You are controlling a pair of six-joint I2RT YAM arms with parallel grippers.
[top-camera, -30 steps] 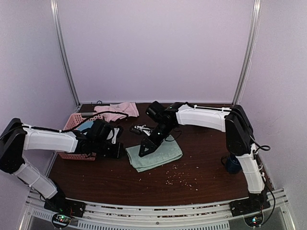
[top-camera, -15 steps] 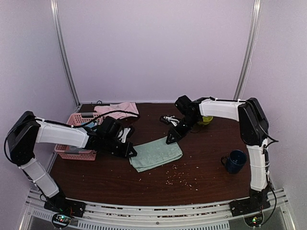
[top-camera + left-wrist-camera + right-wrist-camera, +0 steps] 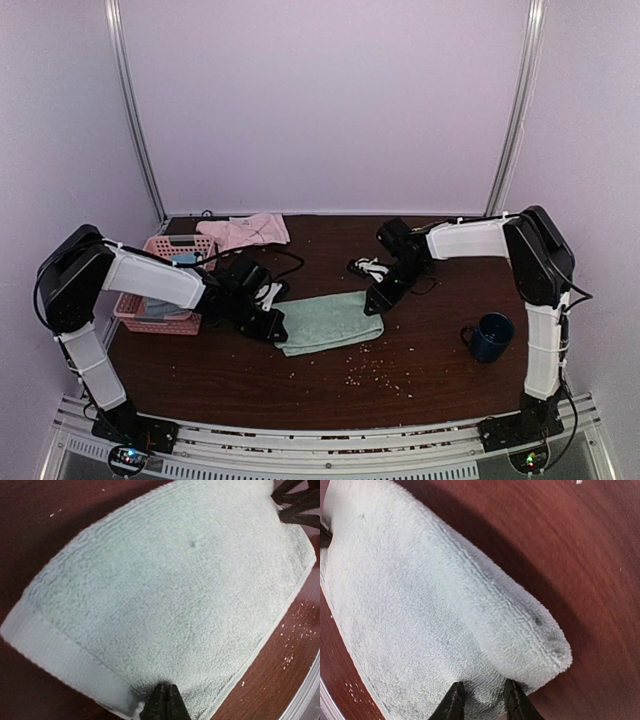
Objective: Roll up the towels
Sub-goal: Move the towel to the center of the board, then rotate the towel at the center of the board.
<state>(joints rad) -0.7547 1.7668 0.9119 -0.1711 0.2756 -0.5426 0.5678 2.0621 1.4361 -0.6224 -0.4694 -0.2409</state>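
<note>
A sage green towel (image 3: 325, 322) lies in the middle of the table, its far edge folded into a thick lip. The left gripper (image 3: 272, 325) is at the towel's left end. In the left wrist view that gripper (image 3: 163, 700) is shut, tips pressed on the cloth (image 3: 175, 590) near a corner. The right gripper (image 3: 375, 300) is at the towel's right end. In the right wrist view it (image 3: 482, 695) stands open, fingers sunk into the cloth (image 3: 430, 605) with a hump of it between them. A pale pink towel (image 3: 245, 230) lies crumpled at the back left.
A pink basket (image 3: 150, 320) holding a blue-grey cloth (image 3: 180, 258) stands at the left edge behind the left arm. A dark blue mug (image 3: 490, 337) stands at the right. Crumbs (image 3: 370, 370) are scattered in front.
The right gripper has swung from the towel's left part to its right end, its fingers narrowing. The left gripper has moved right onto the towel's left end. The towel now looks narrower.
</note>
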